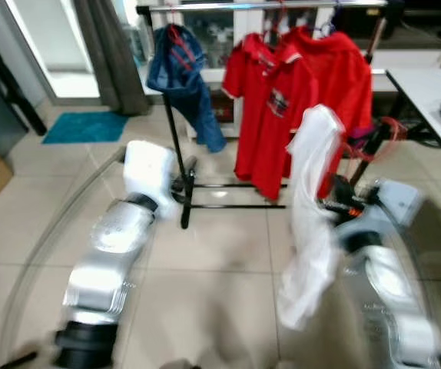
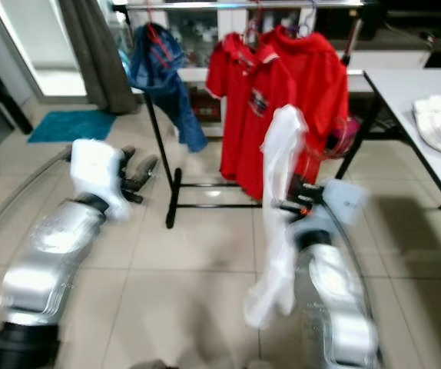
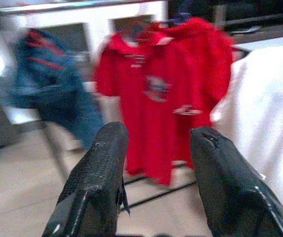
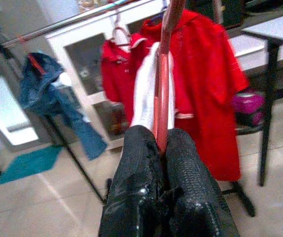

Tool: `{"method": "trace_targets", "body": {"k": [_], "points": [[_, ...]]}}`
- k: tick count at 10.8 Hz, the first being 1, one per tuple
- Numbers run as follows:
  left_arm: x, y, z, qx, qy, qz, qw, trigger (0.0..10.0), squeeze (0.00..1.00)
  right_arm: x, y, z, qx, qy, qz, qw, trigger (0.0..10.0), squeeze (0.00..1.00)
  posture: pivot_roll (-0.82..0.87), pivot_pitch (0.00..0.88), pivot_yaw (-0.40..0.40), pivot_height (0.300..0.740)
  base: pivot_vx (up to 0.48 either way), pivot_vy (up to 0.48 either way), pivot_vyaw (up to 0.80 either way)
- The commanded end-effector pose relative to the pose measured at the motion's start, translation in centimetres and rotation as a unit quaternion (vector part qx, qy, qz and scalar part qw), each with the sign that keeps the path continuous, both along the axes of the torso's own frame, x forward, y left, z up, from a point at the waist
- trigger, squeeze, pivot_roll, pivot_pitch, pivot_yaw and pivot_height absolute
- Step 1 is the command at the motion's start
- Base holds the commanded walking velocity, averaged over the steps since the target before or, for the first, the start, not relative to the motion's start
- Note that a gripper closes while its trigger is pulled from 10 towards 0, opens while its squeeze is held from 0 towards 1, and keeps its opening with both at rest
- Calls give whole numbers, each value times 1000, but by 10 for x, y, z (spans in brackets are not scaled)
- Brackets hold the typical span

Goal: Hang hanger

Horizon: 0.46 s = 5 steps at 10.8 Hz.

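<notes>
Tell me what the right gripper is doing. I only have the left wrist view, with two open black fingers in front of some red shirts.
Observer: The right gripper is shut on a thin reddish hanger that carries a white garment.
Operator: Is it hooked on the rack?
Observer: It does not look hooked. In the head views the garment's top sits well below the silver metal rail, out in front of the rack.
Operator: Any free spot up there?
Observer: Yes, a bare stretch of rail lies between the blue denim jeans and the red polo shirts.
</notes>
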<state>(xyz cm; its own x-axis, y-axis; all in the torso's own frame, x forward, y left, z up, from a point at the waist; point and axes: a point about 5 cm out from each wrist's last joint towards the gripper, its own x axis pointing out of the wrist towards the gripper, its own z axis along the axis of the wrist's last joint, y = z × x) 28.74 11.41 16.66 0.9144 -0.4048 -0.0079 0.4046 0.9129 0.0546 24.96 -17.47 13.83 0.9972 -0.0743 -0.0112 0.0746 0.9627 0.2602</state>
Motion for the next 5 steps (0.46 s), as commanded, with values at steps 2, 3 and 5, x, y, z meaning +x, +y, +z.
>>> {"method": "trace_targets", "body": {"k": [2, 3, 5], "points": [[1, 11, 2, 7, -2, 16, 1000, 10000, 0, 2, 10, 8, 15, -22, 21, 999, 10000, 0, 36, 72, 56, 740, 317, 0, 0], [1, 11, 2, 8, -1, 16, 1000, 10000, 0, 2, 10, 8, 17, -21, 19, 999, 10000, 0, 36, 72, 56, 740, 319, 0, 0], [1, 10, 2, 8, -1, 13, 1000, 10000, 0, 2, 9, 7, 9, -18, 15, 1000, 10000, 0, 36, 66, 60, 740, 317, 0, 0]]}}
